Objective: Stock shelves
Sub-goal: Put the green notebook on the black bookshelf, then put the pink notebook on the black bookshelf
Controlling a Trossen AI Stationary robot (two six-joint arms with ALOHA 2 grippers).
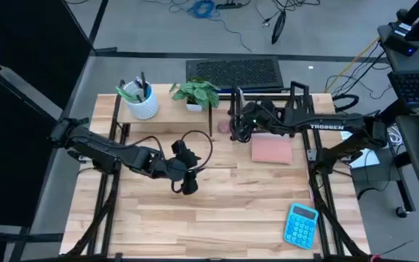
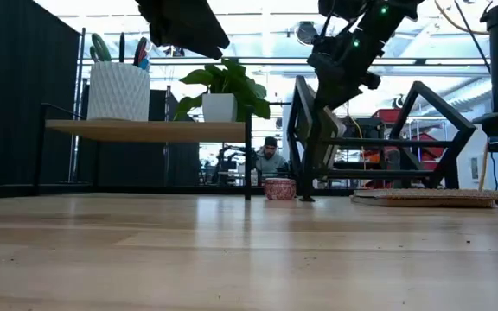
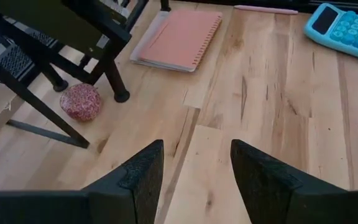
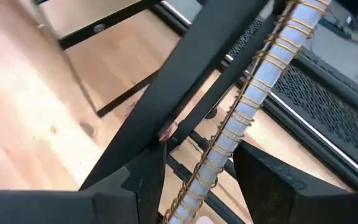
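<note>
My left gripper (image 1: 188, 182) hangs released in front of the wood shelf (image 1: 167, 109), holding nothing. Right of that shelf, my right gripper (image 1: 240, 125) is open around a spiral notebook (image 4: 241, 118) at the black rack (image 1: 268, 98). Judged step: slotting it between dividers; next, draw the gripper away from it. The slot itself is hidden.

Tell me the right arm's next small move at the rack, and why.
Probably ease the right end effector slightly away, leaving the spiral-bound notebook on edge. Its coil runs right alongside a slanted bar of the black rack, so it seems already seated between dividers. The left end effector waits open over bare table.
</note>
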